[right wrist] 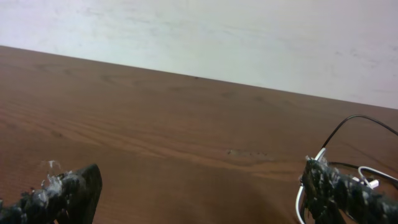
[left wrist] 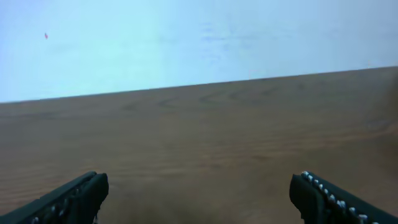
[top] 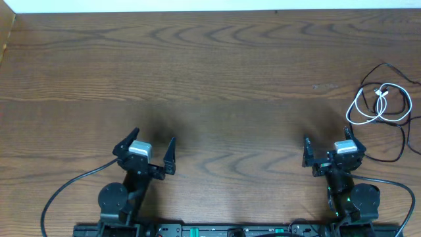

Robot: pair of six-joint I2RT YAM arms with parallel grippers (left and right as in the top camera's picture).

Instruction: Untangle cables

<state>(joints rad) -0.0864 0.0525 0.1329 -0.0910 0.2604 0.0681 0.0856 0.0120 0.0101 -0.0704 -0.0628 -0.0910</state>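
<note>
The left gripper (top: 154, 137) hung near the table's front edge with its fingers spread wide and nothing between them. The right gripper (top: 327, 138) was likewise parted and empty, well apart from the left. The left wrist camera showed only its own gripper (left wrist: 199, 185), bare wooden table (left wrist: 205, 124) running to the far edge, and a pale wall (left wrist: 186, 37) behind, with no cord anywhere. The right wrist camera showed its gripper (right wrist: 201, 171), with the white cable (right wrist: 300, 200) curving just beside the right finger and the black cable (right wrist: 354, 117) arcing above it. That view cut off the rest of both. Only the overhead view gave the full layout. The white cable (top: 380, 95) lay coiled in loose loops near the table's right edge, ahead of and to the right of the right gripper. The black cable (top: 402, 141) looped around and through it, trailing off past the right edge of the view. From above, broad open tabletop (top: 210, 79) stretched ahead of both grippers to the far edge and across to the left side.
</note>
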